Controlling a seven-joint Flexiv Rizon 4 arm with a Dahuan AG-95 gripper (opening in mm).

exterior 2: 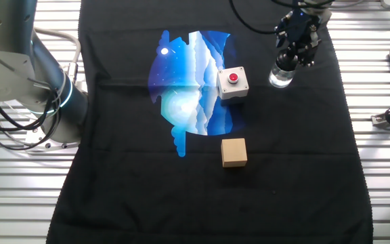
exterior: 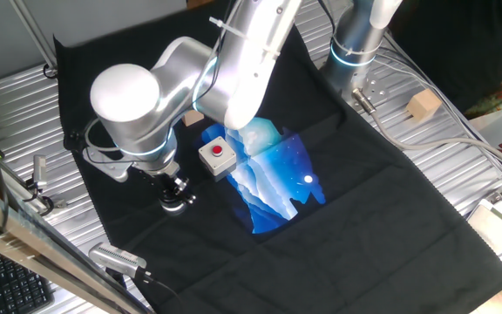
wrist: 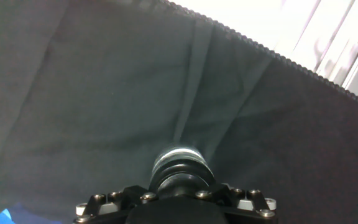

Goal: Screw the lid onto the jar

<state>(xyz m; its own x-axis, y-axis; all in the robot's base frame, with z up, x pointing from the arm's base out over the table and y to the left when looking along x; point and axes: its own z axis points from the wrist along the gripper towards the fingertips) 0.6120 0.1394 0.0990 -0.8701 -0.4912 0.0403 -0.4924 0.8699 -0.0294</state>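
The clear jar (exterior 2: 280, 77) stands upright on the black cloth, right of the red-button box. It also shows in both fixed views (exterior: 176, 206) and in the hand view (wrist: 180, 157). The black lid (wrist: 180, 179) sits on top of the jar, between my fingers. My gripper (exterior 2: 290, 58) comes straight down over the jar and is shut on the lid. It also shows in both fixed views (exterior: 173, 187) and in the hand view (wrist: 180, 184). The lid's inner face is hidden.
A white box with a red button (exterior 2: 233, 83) stands just left of the jar. A tan wooden cube (exterior 2: 234, 152) lies on the black cloth (exterior 2: 296, 169) nearer its middle. A blue print (exterior 2: 188, 74) covers the cloth's centre. Metal slats (exterior 2: 384, 169) surround the cloth.
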